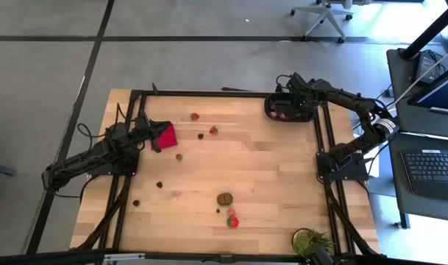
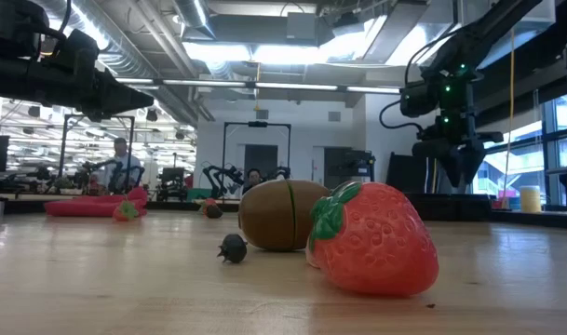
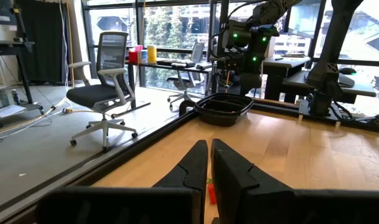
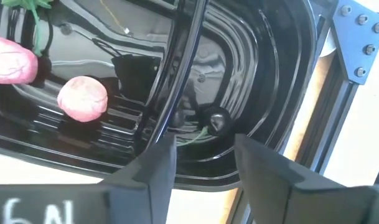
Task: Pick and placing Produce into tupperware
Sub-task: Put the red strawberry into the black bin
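The black tupperware tray (image 1: 274, 112) sits at the table's far right corner. My right gripper (image 1: 286, 105) hovers open just above it. Inside the tray (image 4: 282, 74) lie two pink-red strawberry pieces (image 4: 82, 98) and a tiny dark round piece (image 4: 215, 119) below the open fingers. My left gripper (image 3: 209, 163) is shut and waits over the red cloth (image 1: 165, 136) at the left edge. Loose on the wood lie strawberries (image 1: 196, 115) (image 1: 232, 219), small dark pieces (image 1: 159, 185) and the brown lump (image 1: 224, 198). The lump (image 2: 278, 214) and a big strawberry (image 2: 371, 237) are close in the low view.
A spiky green plant (image 1: 312, 241) stands at the near right corner. Black frame rails (image 1: 323, 140) run along the table's edges. The middle of the table holds more scattered produce (image 1: 213, 129). Office chairs, desks and people show in the room beyond.
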